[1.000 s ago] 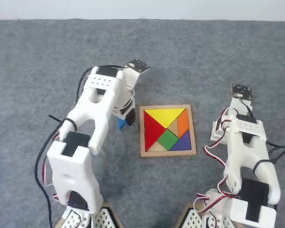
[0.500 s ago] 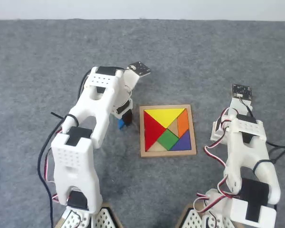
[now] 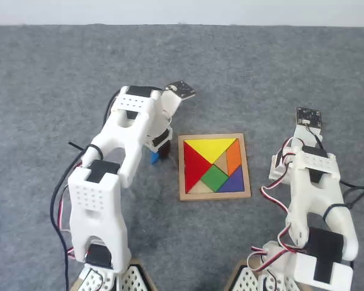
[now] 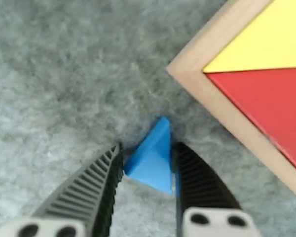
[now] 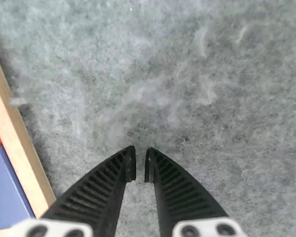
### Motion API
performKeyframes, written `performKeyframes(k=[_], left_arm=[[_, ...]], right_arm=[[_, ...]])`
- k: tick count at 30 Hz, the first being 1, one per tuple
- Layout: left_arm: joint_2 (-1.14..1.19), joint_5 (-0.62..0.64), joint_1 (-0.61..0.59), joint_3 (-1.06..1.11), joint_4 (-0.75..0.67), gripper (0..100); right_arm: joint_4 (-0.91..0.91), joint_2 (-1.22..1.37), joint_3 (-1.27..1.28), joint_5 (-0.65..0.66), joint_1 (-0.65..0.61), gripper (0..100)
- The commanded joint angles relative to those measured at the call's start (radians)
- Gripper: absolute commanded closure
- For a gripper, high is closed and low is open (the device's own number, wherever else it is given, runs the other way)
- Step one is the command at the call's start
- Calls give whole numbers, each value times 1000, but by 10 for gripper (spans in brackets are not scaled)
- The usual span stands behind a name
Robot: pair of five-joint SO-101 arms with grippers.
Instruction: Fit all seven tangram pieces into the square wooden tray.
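Jaws of your left gripper (image 4: 147, 148) are closing around the blue triangle (image 4: 153, 158), tip pointing forward; wooden tray (image 4: 187, 74) corner sits just ahead, apart. Right gripper (image 5: 137, 160) pressed together, empty; left is nearer.

Quick count: one square wooden tray (image 3: 215, 196) with five coloured pieces in it: one yellow triangle (image 3: 211, 148), one red triangle (image 3: 194, 167), one orange piece (image 3: 233, 159), one green square (image 3: 215, 177) and one purple triangle (image 3: 233, 180). There are also two wood-coloured triangle spots (image 3: 197, 187) in there, can't tell if they're pieces or gaps. One blue triangle (image 4: 150, 160) is between the closing fingers of the left tool (image 4: 147, 150). With the right tool (image 5: 137, 163), that's two tools.
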Motion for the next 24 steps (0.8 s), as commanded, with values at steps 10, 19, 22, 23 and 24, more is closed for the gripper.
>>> performKeyframes(k=[10,19,22,23,24], left_arm=[[-130,60,9,-5,78,896],[-296,66,91,194,40,896],[-292,66,75,225,0,893],[-282,64,64,226,-8,892],[-272,63,52,225,-15,892]], right_arm=[[-13,-48,-5,9,5,957],[-12,-48,-5,9,5,957],[-7,-48,-5,9,5,957],[-5,-48,-5,9,5,957],[-5,-48,-5,9,5,957]])
